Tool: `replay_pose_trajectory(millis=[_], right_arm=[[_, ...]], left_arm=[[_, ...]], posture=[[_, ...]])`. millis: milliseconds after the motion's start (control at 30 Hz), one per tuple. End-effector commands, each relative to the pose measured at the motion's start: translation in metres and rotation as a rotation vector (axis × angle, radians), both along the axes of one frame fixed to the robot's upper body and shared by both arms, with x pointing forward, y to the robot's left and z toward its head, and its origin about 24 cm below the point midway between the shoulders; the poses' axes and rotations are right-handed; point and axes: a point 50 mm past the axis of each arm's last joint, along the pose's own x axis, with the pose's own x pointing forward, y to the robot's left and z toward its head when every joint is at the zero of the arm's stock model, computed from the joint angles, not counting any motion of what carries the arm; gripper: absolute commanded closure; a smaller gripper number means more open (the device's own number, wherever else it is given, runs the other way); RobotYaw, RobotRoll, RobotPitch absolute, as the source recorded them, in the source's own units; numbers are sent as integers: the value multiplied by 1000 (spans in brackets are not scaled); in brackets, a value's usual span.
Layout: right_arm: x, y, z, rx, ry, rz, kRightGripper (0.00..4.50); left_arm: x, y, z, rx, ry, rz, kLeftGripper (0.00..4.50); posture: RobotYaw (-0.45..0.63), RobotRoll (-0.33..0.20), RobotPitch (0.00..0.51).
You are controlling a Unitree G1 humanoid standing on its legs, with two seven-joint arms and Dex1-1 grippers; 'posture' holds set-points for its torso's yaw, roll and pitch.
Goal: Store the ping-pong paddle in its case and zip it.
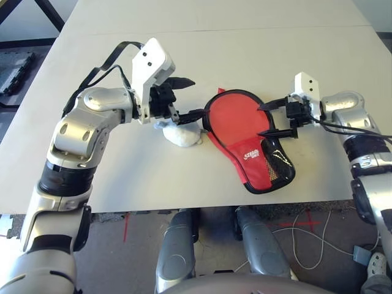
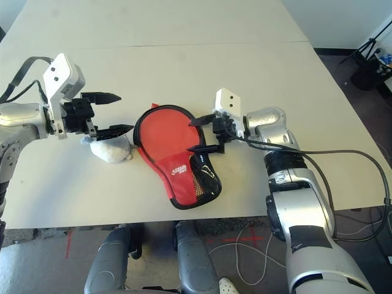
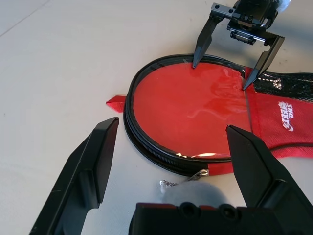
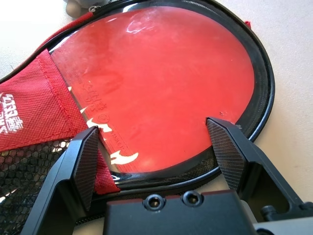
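Paddle: the round red rubber-faced ping-pong paddle (image 4: 161, 83) lies inside the case, its glossy face showing through the clear plastic window at the round end.
Hidden: the paddle's handle is under the red fabric and cannot be made out.
Case: the red paddle-shaped fabric case with black piping (image 1: 248, 142) lies flat near the middle of the pale table (image 1: 245, 43), round end toward the far side, black mesh pocket and white logo toward the robot; the zipper round the head is undone.
Zip pull: a small metal pull (image 3: 201, 173) lies at the case's rim beside the charm.
Charm: a small white plush charm, chained to the zip pull, sits just left of the case, partly under the left gripper.
Left gripper (image 1: 188, 97): spread wide, holding nothing, above the charm at the case's left edge.
Right gripper (image 1: 266, 119): spread wide, holding nothing, tips at the case's right rim; contact cannot be told.
Open room: bare tabletop beyond the case and to both sides.
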Motion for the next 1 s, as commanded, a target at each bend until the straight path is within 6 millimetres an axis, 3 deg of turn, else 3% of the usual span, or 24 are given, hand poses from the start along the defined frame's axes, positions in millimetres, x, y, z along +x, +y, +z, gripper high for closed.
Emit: replay_pose_trajectory(millis=[33,300,1000], right_arm=[[-4,-2,-24,-56,68,-15,12],[-4,-1,-26,-57,73,-18,12],[-3,3,-24,-44,70,-17,12]], left_arm=[[-9,10,-3,43,50,-3,0],[-28,32,-12,135,137,-19,0],[-8,40,-54,253,215,36,0]], posture=[[49,0,284],[55,0,289],[37,0,282]])
